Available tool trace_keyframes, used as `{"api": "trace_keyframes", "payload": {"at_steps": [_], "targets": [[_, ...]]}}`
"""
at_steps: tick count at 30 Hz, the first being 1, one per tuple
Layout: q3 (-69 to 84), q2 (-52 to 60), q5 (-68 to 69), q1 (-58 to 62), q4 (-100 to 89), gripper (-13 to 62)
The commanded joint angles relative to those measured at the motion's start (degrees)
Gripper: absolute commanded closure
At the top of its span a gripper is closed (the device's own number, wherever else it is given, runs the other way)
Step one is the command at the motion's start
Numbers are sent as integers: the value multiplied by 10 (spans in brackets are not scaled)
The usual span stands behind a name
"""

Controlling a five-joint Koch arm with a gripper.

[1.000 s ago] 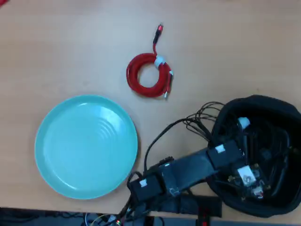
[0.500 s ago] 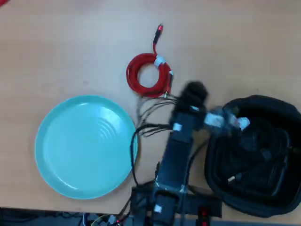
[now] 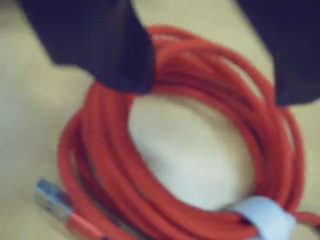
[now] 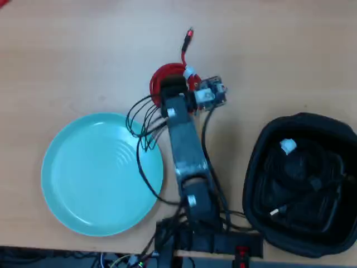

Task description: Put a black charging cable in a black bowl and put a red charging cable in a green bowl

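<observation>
- The gripper (image 3: 210, 95) hangs right over the red charging cable (image 3: 165, 145), its two dark jaws spread wide, one over each side of the ring; whether they touch it is unclear.
- From overhead, the red charging cable (image 4: 189, 78) lies on the bench (image 4: 67, 56) just above the green bowl (image 4: 89, 178), mostly hidden under the arm.
- The black charging cable (image 4: 301, 178) sits inside the black bowl (image 4: 262, 145), well right of the green bowl.

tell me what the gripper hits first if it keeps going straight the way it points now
Probably the coiled red charging cable: in the wrist view the open gripper straddles the far side of its ring, with the wooden table right beneath. Depth is unclear.
</observation>
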Motion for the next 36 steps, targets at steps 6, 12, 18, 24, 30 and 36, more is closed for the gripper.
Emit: {"api": "trace_keyframes", "payload": {"at_steps": [6,12,18,24,30,36], "targets": [[-22,-5,17,-4,4,254],[-8,5,38,-4,19,251],[22,54,39,-11,116,249],[22,60,37,-20,114,249],[12,57,40,-24,91,250],[8,41,42,-46,63,252]]}}
